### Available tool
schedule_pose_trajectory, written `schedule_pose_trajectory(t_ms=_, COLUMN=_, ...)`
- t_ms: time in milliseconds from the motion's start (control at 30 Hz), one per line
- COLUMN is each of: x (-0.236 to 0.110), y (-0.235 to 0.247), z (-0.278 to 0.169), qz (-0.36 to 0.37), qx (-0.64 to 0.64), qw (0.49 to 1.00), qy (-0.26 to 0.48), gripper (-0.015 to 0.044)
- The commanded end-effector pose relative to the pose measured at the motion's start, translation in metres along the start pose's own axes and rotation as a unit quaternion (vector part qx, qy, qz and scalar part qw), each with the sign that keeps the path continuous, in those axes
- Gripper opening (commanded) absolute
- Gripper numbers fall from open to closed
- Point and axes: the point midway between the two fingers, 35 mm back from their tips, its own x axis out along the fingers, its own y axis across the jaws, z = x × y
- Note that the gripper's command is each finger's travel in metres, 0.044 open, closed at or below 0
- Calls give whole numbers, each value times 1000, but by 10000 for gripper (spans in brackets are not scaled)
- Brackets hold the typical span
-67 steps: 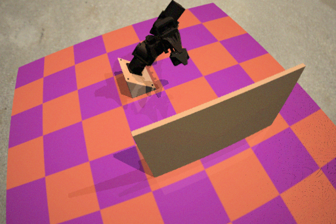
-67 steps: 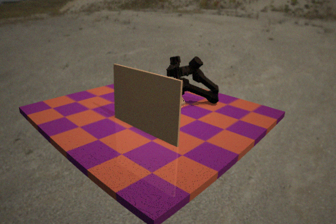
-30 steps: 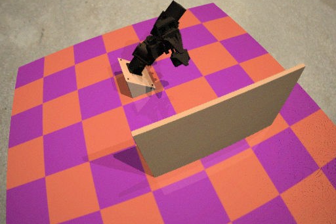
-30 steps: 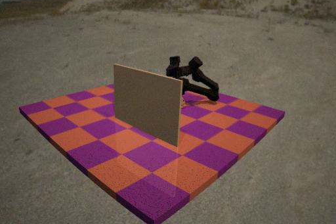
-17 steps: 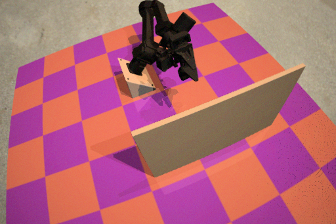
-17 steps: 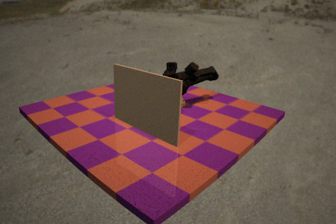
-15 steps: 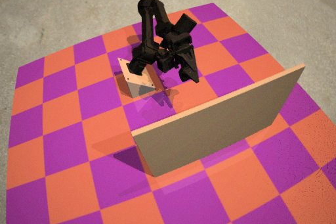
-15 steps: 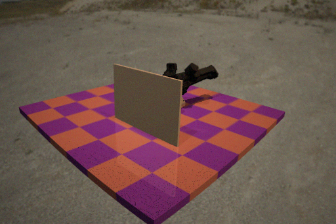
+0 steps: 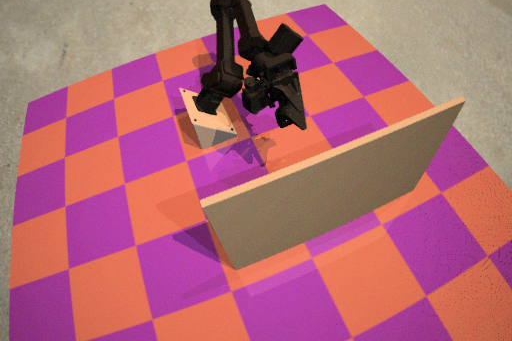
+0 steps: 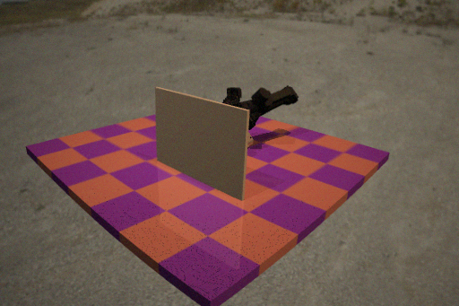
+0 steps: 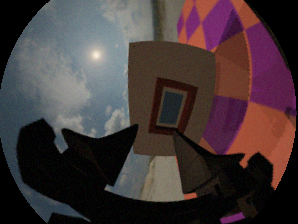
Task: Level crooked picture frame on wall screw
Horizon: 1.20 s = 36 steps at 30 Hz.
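The picture frame [image 11: 190,108] shows only in the wrist view. It has a dark red border around a blue picture and hangs on the front of the tan wall panel [image 11: 140,83]. The view is rolled, so I cannot judge its tilt well. The top and exterior views see only the bare back of the panel [image 9: 320,202] [image 10: 202,141], with the frame and the screw hidden. My gripper [image 9: 292,122] [image 11: 156,129] is open and empty. It points at the frame from some distance in front of the wall and touches nothing. The arm [image 10: 269,98] rises behind the panel in the exterior view.
The arm stands on a tan wedge-shaped mount [image 9: 210,124] on the purple and orange checkered floor [image 9: 100,207] [image 10: 148,235]. The wall panel stands upright across the floor. Bare sandy ground [image 10: 381,231] surrounds the platform.
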Motion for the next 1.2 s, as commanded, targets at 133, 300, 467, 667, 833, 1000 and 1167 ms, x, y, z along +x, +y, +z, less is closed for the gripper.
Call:
schedule_pose_trajectory(t_ms=133, x=39, y=3, z=-4, qz=2, qx=-4, qw=1000, qy=0, gripper=260)
schedule_pose_trajectory(t_ms=300, x=71, y=0, z=0, qz=2, qx=-4, qw=1000, qy=0, gripper=260)
schedule_pose_trajectory(t_ms=467, x=75, y=0, z=1, qz=2, qx=-4, qw=1000, qy=0, gripper=260)
schedule_pose_trajectory(t_ms=667, x=75, y=0, z=1, qz=2, qx=-4, qw=1000, qy=0, gripper=260)
schedule_pose_trajectory(t_ms=833, x=75, y=0, z=1, qz=2, qx=-4, qw=1000, qy=0, gripper=260)
schedule_pose_trajectory(t_ms=1000, x=77, y=0, z=1, qz=2, qx=-4, qw=1000, qy=0, gripper=260)
schedule_pose_trajectory(t_ms=1167, x=84, y=0, z=0, qz=2, qx=-4, qw=1000, qy=1, gripper=260)
